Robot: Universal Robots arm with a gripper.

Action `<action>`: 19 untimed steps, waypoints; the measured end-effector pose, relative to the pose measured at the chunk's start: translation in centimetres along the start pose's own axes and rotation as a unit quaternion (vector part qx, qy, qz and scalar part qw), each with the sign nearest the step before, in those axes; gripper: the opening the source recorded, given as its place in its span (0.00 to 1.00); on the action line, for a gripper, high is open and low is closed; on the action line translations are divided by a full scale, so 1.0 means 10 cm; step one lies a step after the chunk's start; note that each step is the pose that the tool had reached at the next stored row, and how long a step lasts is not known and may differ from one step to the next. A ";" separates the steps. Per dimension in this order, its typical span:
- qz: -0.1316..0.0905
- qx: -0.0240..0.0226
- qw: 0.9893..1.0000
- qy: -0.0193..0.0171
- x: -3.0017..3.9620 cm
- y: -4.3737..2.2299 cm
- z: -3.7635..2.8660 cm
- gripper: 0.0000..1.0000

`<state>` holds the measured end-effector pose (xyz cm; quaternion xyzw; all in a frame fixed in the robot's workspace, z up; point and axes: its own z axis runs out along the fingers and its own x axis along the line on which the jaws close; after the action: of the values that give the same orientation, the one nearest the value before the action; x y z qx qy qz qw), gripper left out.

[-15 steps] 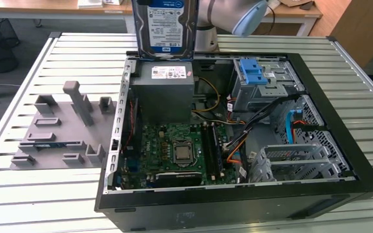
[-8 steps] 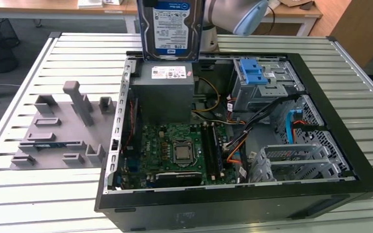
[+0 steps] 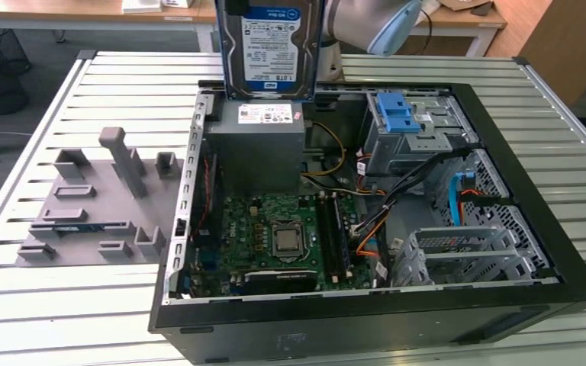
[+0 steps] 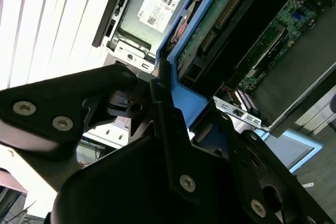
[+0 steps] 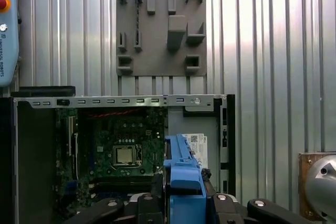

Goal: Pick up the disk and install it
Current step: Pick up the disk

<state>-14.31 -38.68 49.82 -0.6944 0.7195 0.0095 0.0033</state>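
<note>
While the pincer (image 5: pixel 184 203) is clamped on its blue rail frame (image 5: pixel 184 179), the hard drive (image 3: pixel 269 49) hangs upright beneath it, over the power supply (image 3: pixel 260 149). Gripped only by plastic, it might tilt and snag the cables (image 3: pixel 415 179).

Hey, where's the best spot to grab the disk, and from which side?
By the blue rail frame, pinched across the thin sides from the top end. The disk is flat and hangs upright over the case; the gripper is shut on it so, leaving its lower end free.
</note>
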 end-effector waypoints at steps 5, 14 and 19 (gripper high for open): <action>0.000 0.000 1.000 0.000 0.051 -0.003 -0.002 0.37; 0.000 0.000 1.000 0.001 0.114 -0.268 -0.001 0.37; 0.000 0.000 1.000 0.001 0.114 -0.284 -0.001 0.37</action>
<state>-11.51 -39.92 49.78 -0.6944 0.7195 0.0085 0.0023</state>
